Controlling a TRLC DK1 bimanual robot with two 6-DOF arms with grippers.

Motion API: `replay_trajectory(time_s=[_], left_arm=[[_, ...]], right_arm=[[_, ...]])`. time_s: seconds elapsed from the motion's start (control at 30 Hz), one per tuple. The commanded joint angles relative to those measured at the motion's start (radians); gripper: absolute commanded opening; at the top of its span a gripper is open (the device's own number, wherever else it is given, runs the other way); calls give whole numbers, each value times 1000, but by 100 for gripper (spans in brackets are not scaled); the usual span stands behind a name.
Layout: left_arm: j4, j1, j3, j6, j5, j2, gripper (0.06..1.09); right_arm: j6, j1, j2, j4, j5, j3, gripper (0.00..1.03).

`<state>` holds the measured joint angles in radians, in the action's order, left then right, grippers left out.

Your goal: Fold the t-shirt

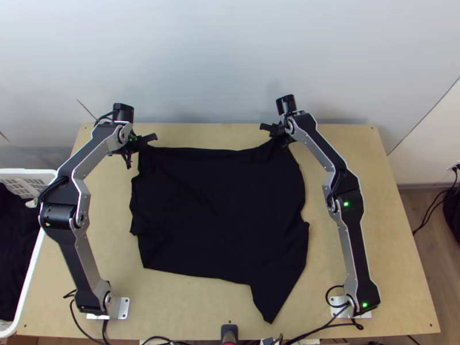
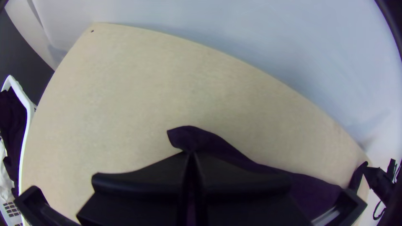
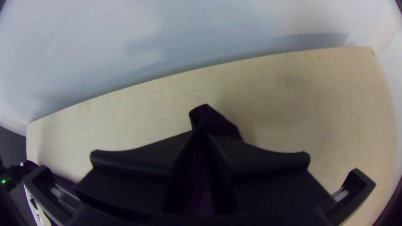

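The light wooden counter [image 1: 190,299] is overlaid by the black t-shirt [image 1: 224,213], spread but rumpled. Toward the counter's far edge, one corner is pinched in the closed left end effector [image 2: 191,152], the other in the right end effector [image 3: 205,134], likewise closed. From both, the loose body is laid out toward the counter's near edge, so a fold would probably be made by carrying the held edge that way.

Top view: white basket [image 1: 23,171], eight o'clock, cut by edge; dark cloth [image 1: 14,247] inside likewise. Three o'clock, black object [image 1: 454,210] cropped, perhaps a bag.
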<state>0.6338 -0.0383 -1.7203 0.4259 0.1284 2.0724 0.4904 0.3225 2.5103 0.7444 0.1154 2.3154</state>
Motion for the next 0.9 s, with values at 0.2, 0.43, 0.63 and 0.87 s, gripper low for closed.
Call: replay_trajectory(time_s=[0.2,0.43,0.63,0.87], left_arm=[[-54,5,-50,19,30,5,10],[-103,12,-102,27,91,2,10],[-155,5,-61,11,102,-29,10],[-252,-12,192,-26,91,-164,10]], right_arm=[[-70,-11,-51,-76,35,6,3],[-70,-19,-102,-158,41,6,3],[-93,-8,-140,-157,59,-44,3],[-90,7,-289,-96,55,-264,3]])
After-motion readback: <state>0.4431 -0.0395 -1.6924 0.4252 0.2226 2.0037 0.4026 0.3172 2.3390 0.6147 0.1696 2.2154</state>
